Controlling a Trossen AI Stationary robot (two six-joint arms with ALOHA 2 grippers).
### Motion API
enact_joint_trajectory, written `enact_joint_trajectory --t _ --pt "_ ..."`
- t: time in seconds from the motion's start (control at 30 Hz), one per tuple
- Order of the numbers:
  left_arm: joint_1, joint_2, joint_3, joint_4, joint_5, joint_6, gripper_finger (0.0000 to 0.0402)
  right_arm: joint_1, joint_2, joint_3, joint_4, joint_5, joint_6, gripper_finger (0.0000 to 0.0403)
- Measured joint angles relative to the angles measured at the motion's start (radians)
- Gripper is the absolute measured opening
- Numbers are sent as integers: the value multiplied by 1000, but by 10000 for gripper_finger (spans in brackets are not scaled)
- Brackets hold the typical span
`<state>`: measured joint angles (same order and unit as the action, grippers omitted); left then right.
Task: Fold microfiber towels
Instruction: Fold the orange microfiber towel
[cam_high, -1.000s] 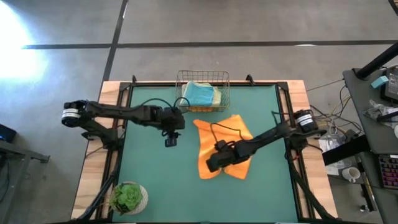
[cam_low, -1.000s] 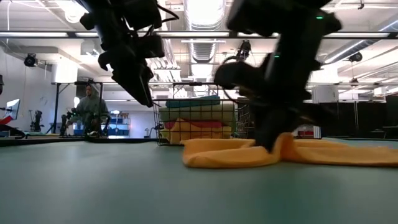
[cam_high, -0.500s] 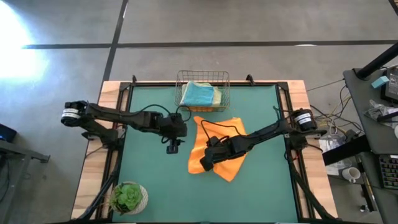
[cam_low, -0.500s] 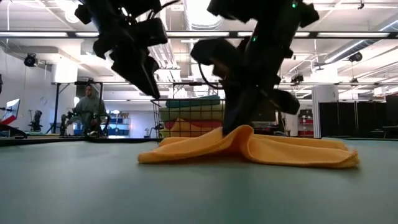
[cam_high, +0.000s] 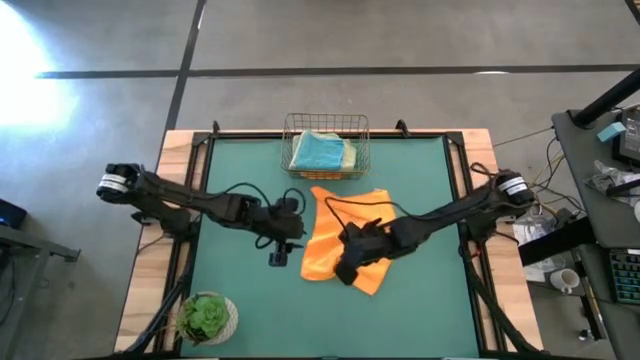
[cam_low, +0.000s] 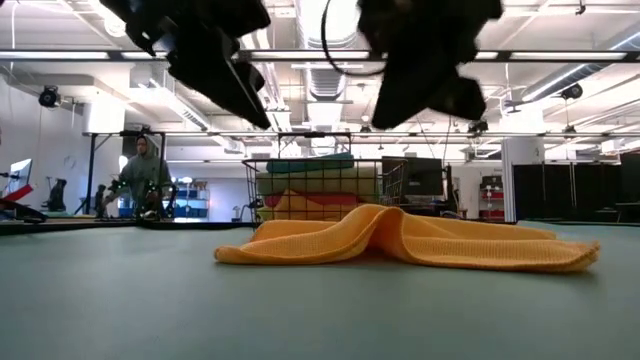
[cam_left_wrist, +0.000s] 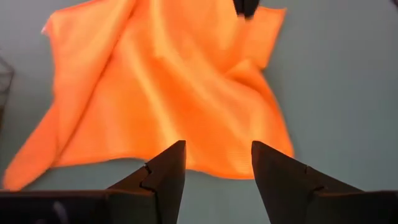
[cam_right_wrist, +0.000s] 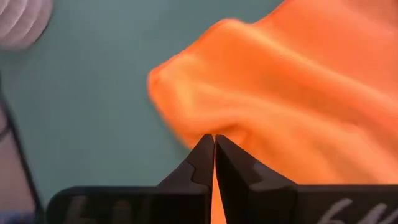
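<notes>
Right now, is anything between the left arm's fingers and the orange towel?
Nothing visible. The left gripper, fingers open, looks straight at the orange towel on bare mat; the right gripper is over its far side.

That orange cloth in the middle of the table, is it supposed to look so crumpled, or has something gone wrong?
The orange towel lies rumpled on the green mat, with a raised ridge through its middle and corners askew. It is simply not folded flat yet. Nothing looks spilled or damaged.
</notes>
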<state>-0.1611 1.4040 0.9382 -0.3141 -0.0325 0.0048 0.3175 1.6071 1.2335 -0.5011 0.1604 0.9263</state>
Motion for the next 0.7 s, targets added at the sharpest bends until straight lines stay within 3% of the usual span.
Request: enact_joint_trajectory --t 0.23,0.4,0.7 --pt "-103 0 0 17 -5 0 167 142 -51 -2 -75 -2 -95 9" --pt "-191 24 7 50 -82 0 167 230 -35 -6 -93 -2 -101 9" --pt "-293 190 77 64 -134 -4 167 303 -19 -10 -94 -3 -58 19"
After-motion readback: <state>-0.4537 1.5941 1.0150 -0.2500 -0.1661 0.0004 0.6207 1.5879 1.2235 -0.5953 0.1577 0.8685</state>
